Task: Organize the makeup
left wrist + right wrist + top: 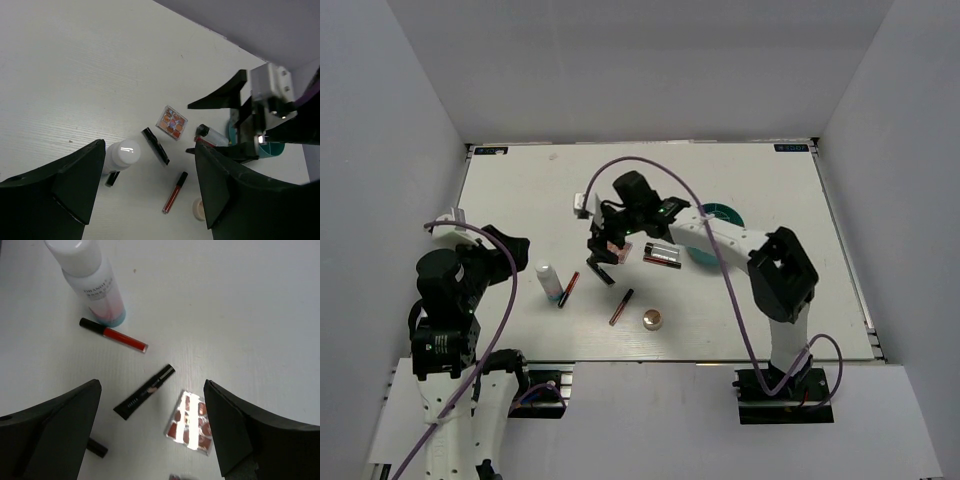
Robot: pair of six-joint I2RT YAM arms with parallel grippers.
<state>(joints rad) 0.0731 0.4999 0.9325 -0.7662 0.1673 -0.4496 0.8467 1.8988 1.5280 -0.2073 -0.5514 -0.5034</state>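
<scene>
The makeup lies scattered mid-table. A white bottle (548, 280) stands upright beside a red and black pencil (569, 288). A second red tube (621, 306) and a round compact (652, 319) lie nearer the front. My right gripper (603, 262) hovers open over the square pinkish palette (192, 422) and a black tube (145, 391), holding nothing. A clear tube with a black cap (662, 255) lies next to that arm. At the table's left my left gripper (515, 245) is raised and open, with nothing in it, looking down on the bottle (122, 155) and palette (172, 122).
A teal round container (718, 222) sits behind the right arm, partly hidden by it. The right arm's purple cable (650, 165) arches over the table's middle. Grey walls close in the table on three sides.
</scene>
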